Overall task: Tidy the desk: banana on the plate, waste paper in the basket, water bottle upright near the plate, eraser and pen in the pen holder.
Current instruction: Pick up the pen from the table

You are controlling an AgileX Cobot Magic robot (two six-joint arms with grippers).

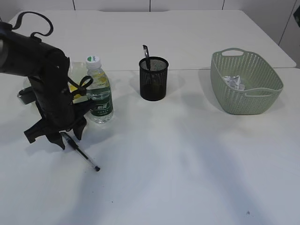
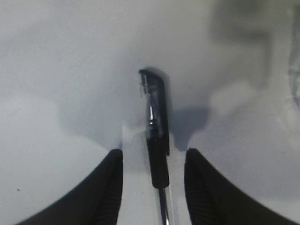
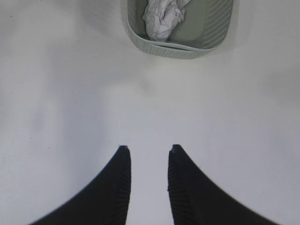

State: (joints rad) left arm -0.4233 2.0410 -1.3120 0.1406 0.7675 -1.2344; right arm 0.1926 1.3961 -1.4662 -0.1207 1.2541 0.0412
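A black pen (image 1: 80,153) lies on the white table at the front left. My left gripper (image 1: 63,136) is open and low over the pen's capped end. In the left wrist view the pen (image 2: 157,126) lies between the open fingers (image 2: 154,152), touching neither. The water bottle (image 1: 99,91) stands upright beside the plate (image 1: 76,70). A bit of yellow banana (image 1: 73,88) shows behind the arm. The black mesh pen holder (image 1: 153,78) holds another pen (image 1: 146,56). My right gripper (image 3: 149,147) is open and empty, above bare table. No eraser shows.
The green basket (image 1: 246,82) stands at the right with crumpled paper (image 1: 234,82) in it. In the right wrist view the basket (image 3: 178,49) and its paper (image 3: 161,18) lie ahead of the fingers. The left arm hides much of the plate.
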